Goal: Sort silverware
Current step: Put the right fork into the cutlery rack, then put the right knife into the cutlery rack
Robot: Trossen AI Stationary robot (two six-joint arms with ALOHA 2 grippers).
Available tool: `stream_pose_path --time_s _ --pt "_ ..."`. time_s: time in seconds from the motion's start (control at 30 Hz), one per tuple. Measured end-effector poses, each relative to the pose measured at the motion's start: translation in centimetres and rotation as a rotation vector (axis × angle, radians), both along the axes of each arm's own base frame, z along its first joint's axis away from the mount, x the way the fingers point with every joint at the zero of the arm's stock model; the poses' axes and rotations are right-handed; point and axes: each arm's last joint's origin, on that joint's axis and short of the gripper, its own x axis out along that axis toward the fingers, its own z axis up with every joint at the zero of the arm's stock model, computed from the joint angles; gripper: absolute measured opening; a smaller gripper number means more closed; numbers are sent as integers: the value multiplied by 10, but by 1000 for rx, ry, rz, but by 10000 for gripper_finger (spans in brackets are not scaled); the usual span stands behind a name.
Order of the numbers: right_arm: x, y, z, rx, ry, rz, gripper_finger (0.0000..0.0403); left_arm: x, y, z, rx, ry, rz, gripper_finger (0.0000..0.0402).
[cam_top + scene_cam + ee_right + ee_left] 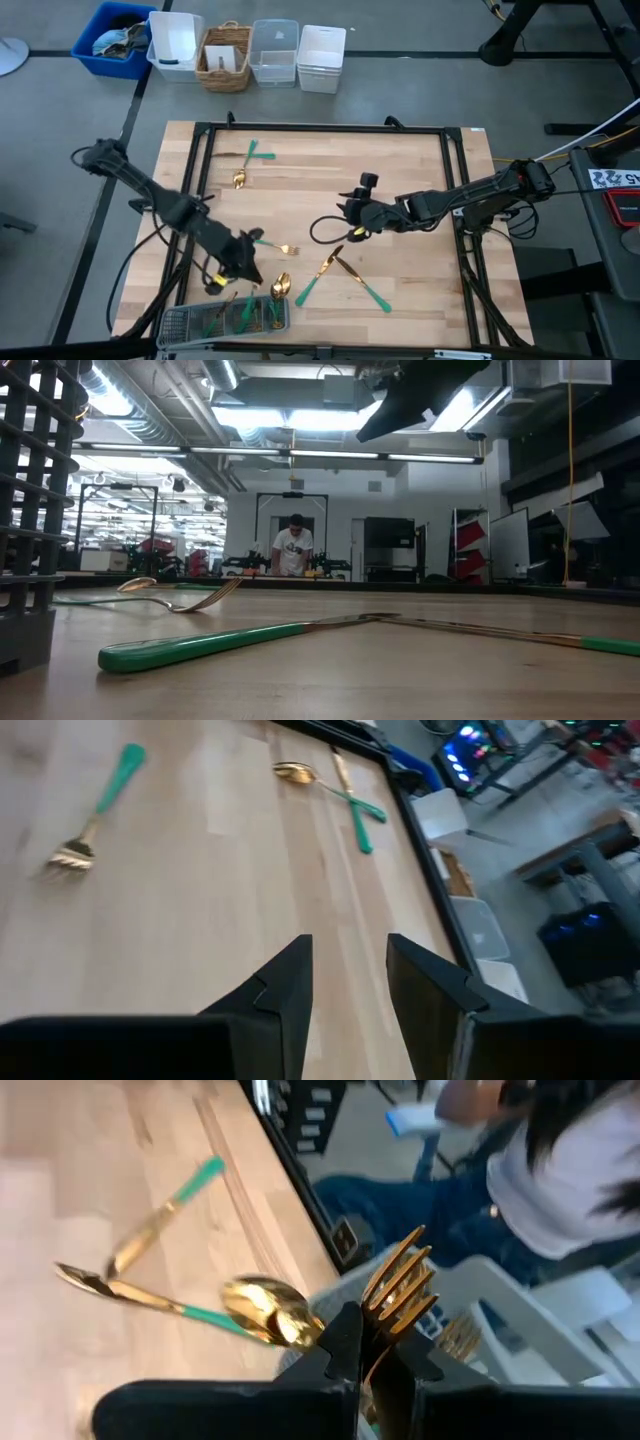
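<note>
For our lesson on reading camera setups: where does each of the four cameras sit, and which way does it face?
High view: above, looking down at a slant on the table, both arms and the tray.
Low view: at tabletop height, looking level across at cutlery; an arm overhead.
Left wrist view: on the left arm; left gripper shut on a fork.
Right wrist view: on the right arm; right gripper open over wood.
Shared: high and right wrist views both show the crossed spoon.

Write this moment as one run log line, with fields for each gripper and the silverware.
left gripper: shut on fork, near tray | right gripper: open, empty, mid-table | loose silverware: on table
</note>
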Motion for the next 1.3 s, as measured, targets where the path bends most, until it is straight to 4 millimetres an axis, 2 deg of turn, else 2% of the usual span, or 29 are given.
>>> stream_pose_path --time_s 0.23,0.5,0.8,0.9,1.07,1.2,1.3 --pt "0 2 -1 34 10 44 131 9 -22 -22 51 77 -55 8" --pt "0 3 -2 82 34 108 131 9 -27 -25 72 64 -46 13" --pt "0 4 -3 108 39 122 131 10 -27 -25 78 54 -23 70" --pt "-2 5 -6 208 47 110 131 9 -27 -25 87 48 -30 84" --pt "-8 10 -14 485 127 100 131 9 -27 -25 95 42 -37 90" --pt "-10 12 -24 673 186 12 131 7 -30 -24 23 91 -61 90" --pt "-9 13 -35 735 235 -72 131 4 -33 -24 -11 117 -120 90"
